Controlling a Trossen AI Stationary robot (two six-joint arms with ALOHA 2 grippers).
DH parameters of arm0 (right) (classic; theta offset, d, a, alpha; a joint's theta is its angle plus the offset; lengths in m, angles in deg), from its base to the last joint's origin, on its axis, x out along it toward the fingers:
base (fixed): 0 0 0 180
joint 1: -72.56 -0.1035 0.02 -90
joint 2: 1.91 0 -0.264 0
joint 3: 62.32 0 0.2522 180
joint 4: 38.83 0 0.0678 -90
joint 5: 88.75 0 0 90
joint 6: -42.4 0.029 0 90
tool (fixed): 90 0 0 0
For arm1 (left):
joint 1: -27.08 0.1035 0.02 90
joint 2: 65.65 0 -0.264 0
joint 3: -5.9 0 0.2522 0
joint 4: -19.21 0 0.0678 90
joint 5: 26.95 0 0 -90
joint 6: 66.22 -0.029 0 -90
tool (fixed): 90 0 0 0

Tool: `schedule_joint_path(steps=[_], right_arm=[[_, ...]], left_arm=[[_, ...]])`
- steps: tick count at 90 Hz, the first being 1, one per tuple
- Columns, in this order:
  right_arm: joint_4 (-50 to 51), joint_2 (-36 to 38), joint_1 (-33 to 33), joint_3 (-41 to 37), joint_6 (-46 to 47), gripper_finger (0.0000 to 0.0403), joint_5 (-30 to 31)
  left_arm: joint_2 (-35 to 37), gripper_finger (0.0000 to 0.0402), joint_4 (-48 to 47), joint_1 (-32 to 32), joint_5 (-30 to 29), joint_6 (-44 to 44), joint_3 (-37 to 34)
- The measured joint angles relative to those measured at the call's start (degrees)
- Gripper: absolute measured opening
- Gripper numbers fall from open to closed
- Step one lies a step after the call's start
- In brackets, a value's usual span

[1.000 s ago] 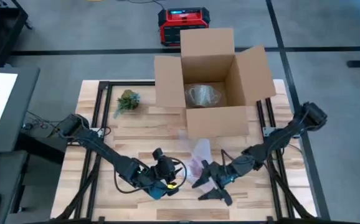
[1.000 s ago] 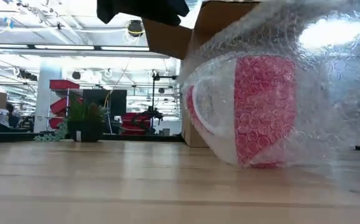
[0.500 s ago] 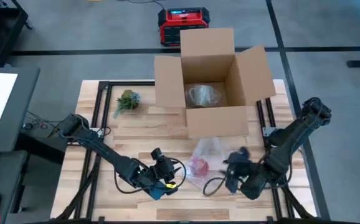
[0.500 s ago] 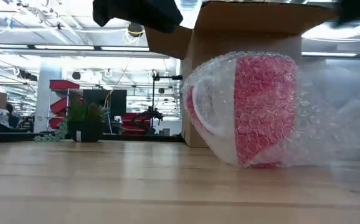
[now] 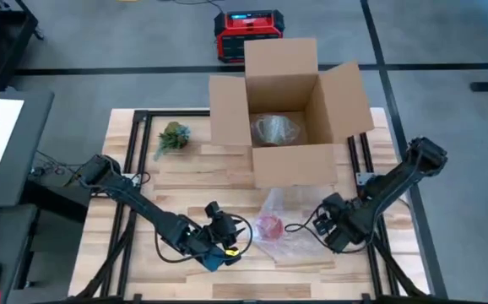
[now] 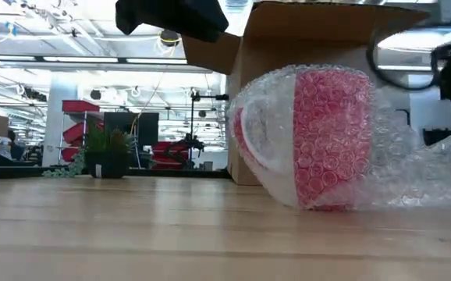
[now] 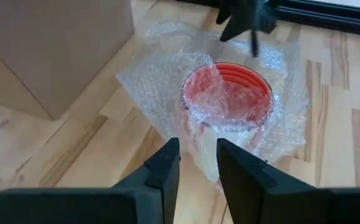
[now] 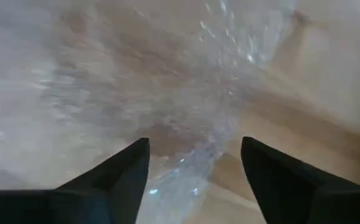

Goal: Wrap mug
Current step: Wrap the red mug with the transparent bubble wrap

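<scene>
A mug [image 5: 271,226], red inside and red and white outside, stands on its base on the wooden table under a sheet of clear bubble wrap [image 5: 288,241]. The low view shows the mug [image 6: 331,136] with wrap over it and a loose flap [image 6: 432,176] lying on the table to its right. My left gripper [image 5: 225,236] is level with the mug on its left, its fingers [image 7: 167,165] a little apart and pointing at the mug [image 7: 227,93]. My right gripper [image 5: 322,226] stands wide open to the right of the mug, over the flap [image 8: 192,81].
An open cardboard box [image 5: 288,110] with a clear wrapped item inside stands at the table's far middle, just behind the mug. A small potted plant [image 5: 172,135] sits at the far left. The near middle of the table [image 5: 261,279] is bare wood.
My right gripper has drawn back from the mug's near right side toward the table's right edge. The bubble wrap flap, which stood high above the mug on the right, has sunk and now lies on the table beside it. The mug has stayed in place.
</scene>
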Motion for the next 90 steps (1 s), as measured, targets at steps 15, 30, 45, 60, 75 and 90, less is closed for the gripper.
schedule_joint_path(steps=[15, 30, 45, 60, 75, 90], right_arm=[[-8.4, 0.5, 1.6, -5.0, 0.6, 0.0253, -0.7], [-16.4, 1.4, 1.7, -4.9, -6.5, 0.0206, 0.6], [-18.4, 3.9, 1.7, -2.9, -10.9, 0.0113, 1.1], [-20.4, 6.5, 1.7, 0.3, -18.0, 0.0017, 8.7], [-34.2, 7.5, 2.1, 4.0, -35.0, 0.0014, 16.4], [-58.1, 5.9, 4.2, 4.6, -56.2, 0.0013, 17.0]], left_arm=[[0.0, 0.0086, 0.0, 0.0, 0.2, 0.0, 0.0], [0.0, 0.0086, 0.0, 0.0, 0.4, 0.0, 0.0], [0.0, 0.0086, 0.0, 0.0, 0.5, 0.0, 0.0], [-0.1, 0.0086, 0.0, 0.3, 1.3, 0.1, 0.0], [-1.4, 0.0086, -0.7, 1.8, 5.4, 1.5, 0.0], [-2.6, 0.0086, -1.4, 3.0, 6.1, 2.4, 0.0]])
